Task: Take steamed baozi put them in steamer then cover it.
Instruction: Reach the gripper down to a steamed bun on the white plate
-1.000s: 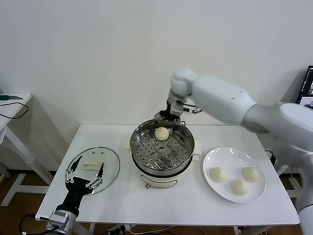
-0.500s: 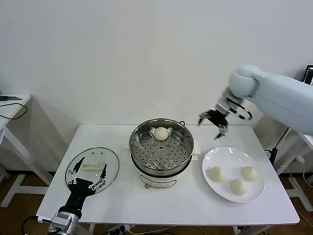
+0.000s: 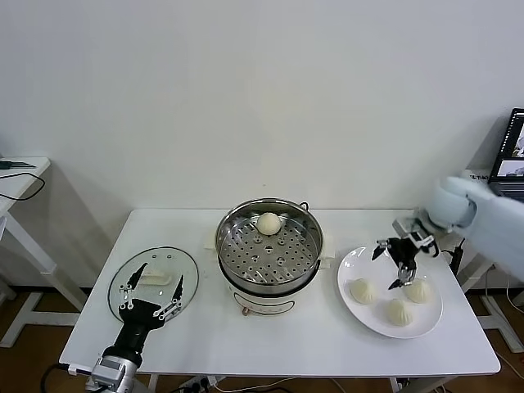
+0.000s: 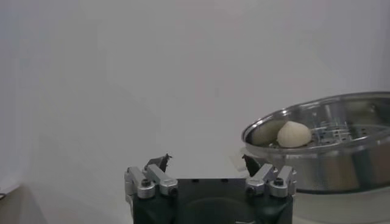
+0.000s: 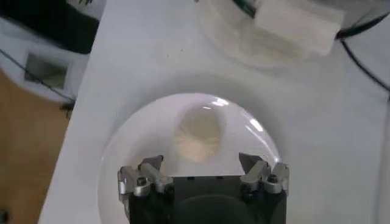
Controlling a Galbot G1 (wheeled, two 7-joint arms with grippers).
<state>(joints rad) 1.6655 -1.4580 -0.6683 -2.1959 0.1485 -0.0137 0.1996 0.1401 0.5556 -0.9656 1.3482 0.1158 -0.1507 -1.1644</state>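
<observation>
The steel steamer (image 3: 270, 250) stands mid-table with one baozi (image 3: 269, 222) on its perforated tray at the back; both show in the left wrist view, the steamer (image 4: 329, 152) and the baozi (image 4: 294, 134). Three baozi (image 3: 363, 290) (image 3: 418, 291) (image 3: 398, 311) lie on the white plate (image 3: 360, 262). My right gripper (image 3: 399, 262) is open and empty, hovering over the plate above the buns; its wrist view shows one baozi (image 5: 198, 133) below the jaws. The glass cover (image 3: 154, 282) lies flat at the front left. My left gripper (image 3: 150, 293) is open, high over the cover.
A laptop (image 3: 512, 155) stands at the far right edge. A side table (image 3: 20, 176) with a cable stands at the far left. The wall runs close behind the table. The steamer's cream handle (image 5: 298, 24) shows in the right wrist view.
My right gripper has left the steamer empty, swung right and come down over the plate. One baozi stays in the steamer. The left gripper has shifted only slightly.
</observation>
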